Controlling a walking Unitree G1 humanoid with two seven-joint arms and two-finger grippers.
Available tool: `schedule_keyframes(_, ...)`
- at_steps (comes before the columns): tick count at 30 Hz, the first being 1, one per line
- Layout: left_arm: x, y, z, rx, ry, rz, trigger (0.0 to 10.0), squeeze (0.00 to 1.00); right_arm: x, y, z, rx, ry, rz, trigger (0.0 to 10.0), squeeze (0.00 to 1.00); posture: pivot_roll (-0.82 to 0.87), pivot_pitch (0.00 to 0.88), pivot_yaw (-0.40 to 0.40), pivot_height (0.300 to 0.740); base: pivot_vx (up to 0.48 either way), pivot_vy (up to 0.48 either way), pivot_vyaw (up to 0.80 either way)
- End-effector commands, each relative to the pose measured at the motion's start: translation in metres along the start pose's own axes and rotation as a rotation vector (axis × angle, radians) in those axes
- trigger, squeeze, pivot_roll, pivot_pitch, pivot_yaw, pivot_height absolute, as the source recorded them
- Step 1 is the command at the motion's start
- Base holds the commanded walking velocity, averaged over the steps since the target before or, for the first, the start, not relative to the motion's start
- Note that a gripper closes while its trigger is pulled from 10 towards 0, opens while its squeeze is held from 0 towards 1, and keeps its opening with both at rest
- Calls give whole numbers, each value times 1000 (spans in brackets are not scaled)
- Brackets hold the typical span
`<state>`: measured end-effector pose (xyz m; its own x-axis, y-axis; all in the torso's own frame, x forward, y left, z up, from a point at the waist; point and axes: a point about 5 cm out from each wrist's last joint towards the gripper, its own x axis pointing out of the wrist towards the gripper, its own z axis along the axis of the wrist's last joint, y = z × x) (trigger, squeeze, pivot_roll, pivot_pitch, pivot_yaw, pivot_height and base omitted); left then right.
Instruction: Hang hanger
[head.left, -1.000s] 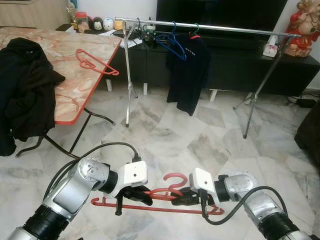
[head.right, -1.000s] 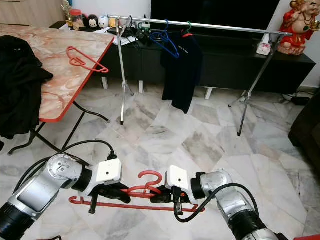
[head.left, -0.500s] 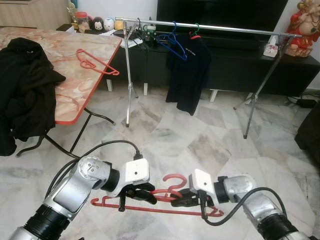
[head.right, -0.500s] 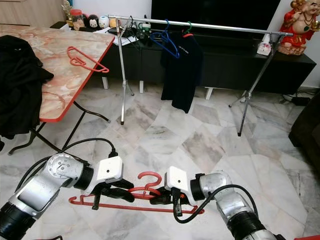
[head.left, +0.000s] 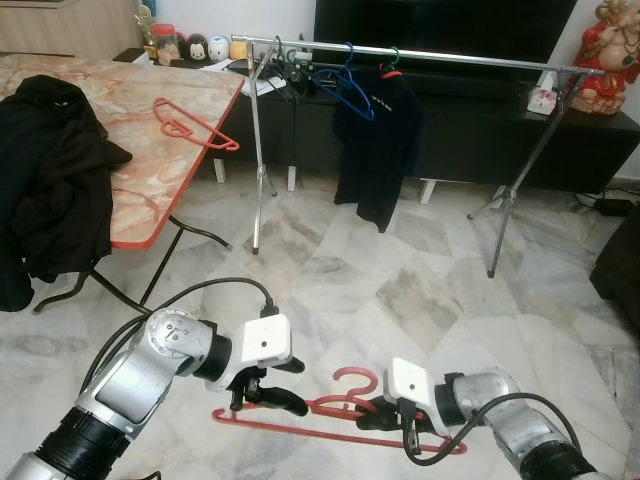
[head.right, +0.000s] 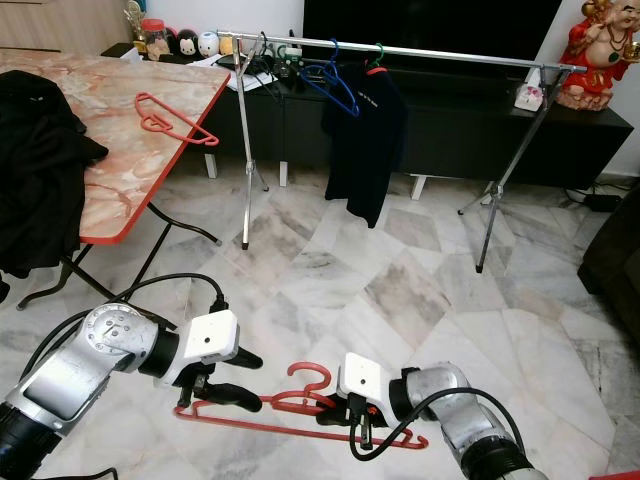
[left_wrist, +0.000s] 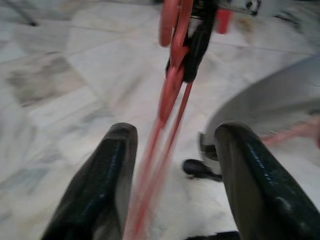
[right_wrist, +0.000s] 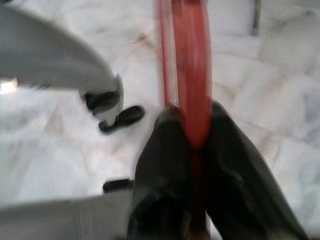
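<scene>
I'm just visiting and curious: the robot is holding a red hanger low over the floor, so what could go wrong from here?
Only the right gripper is shut on the red hanger; the left gripper is open, so the long hanger may tilt or slip. The clothes rail stands well ahead, across the floor, and already carries a blue hanger and a dark shirt that the hook could snag on.

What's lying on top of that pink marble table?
On the table lie a red hanger and a heap of black clothes spilling over its near edge. Whatever is beneath the clothes is covered.
</scene>
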<state>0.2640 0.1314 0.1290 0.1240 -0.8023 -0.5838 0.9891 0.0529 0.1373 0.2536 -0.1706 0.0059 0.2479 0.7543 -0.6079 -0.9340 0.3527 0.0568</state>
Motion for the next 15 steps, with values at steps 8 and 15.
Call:
schedule_keyframes(8,-5,15,-47,-232,68,290,10000,0,-11,-16,-35,285,24,-498,0,0,-4,0,-90,740,0,0,0)
schedule_keyframes(15,2,11,-97,-439,148,523,10000,0,-16,-22,-46,564,-67,-828,0,0,0,0,-87,740,0,0,0)
